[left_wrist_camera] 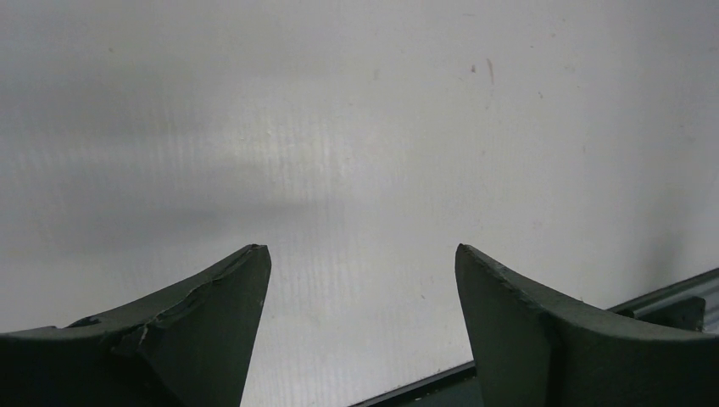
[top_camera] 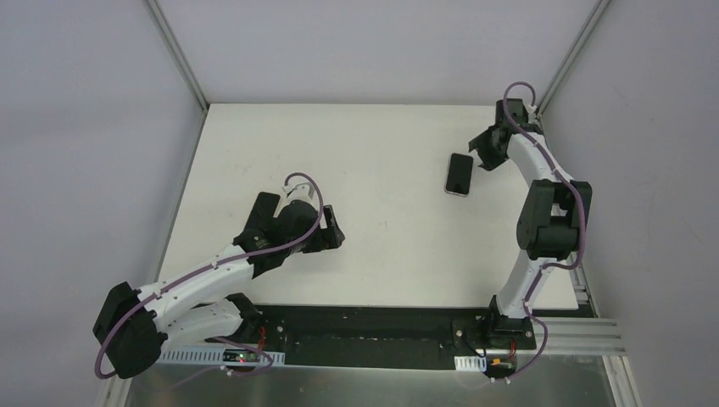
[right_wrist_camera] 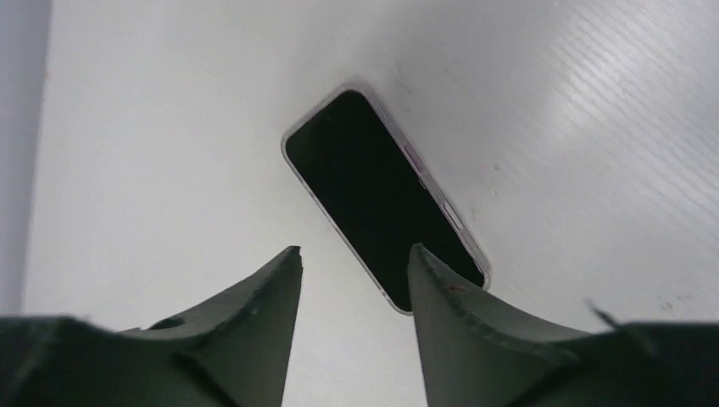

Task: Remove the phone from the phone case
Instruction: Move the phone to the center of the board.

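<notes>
Phone (right_wrist_camera: 381, 203) lies on table (right_wrist_camera: 169, 127), right tool (right_wrist_camera: 354, 250) beside.

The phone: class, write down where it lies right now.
In the top view the phone lies flat at the far right of the table, just left of the right gripper.

The left arm (top_camera: 203, 273) and right arm (top_camera: 527, 159) share white links, black joints and purple cables.

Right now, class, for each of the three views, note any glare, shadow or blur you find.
Top external: even light, sharp, no glare on the table. Left wrist: pale sheen and a grey shadow band across the table, left fingers slightly soft. Right wrist: phone screen dark without glare, right fingers soft-edged.
</notes>
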`<state>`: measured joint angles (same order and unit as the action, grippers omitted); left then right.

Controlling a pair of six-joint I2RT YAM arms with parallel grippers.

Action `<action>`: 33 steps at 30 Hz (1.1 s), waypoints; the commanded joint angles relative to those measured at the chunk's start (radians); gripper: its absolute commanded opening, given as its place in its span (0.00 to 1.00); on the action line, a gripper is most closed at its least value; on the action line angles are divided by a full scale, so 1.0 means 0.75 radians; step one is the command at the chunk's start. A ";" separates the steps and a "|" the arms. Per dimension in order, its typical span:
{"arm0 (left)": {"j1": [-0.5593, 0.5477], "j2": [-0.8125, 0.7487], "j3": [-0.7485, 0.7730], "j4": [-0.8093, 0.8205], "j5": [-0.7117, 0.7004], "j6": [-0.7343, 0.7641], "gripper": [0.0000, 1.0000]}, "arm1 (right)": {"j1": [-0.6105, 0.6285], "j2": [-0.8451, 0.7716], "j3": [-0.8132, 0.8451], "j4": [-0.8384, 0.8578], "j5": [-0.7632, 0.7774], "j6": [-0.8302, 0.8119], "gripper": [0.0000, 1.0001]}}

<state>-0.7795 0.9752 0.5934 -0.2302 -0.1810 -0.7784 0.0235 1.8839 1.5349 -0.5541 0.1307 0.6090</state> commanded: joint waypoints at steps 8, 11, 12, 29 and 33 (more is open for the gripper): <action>-0.006 0.168 0.176 0.162 0.098 0.053 0.71 | -0.237 0.203 0.039 0.473 -0.484 0.508 0.29; -0.006 0.192 0.185 0.174 0.084 0.054 0.71 | -0.264 0.308 0.112 0.509 -0.549 0.612 0.25; -0.006 0.204 0.191 0.177 0.081 0.055 0.71 | -0.269 0.338 0.145 0.509 -0.561 0.637 0.24; -0.005 0.379 0.248 0.216 0.145 0.027 0.71 | -0.252 0.540 0.240 0.445 -0.599 0.780 0.30; -0.006 0.364 0.220 0.237 0.163 0.008 0.70 | -0.233 0.530 0.195 0.425 -0.593 0.772 0.30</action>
<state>-0.7795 1.2575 0.7570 -0.0925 -0.0830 -0.7593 -0.1699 2.2864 1.7031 -0.2031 -0.3038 1.1671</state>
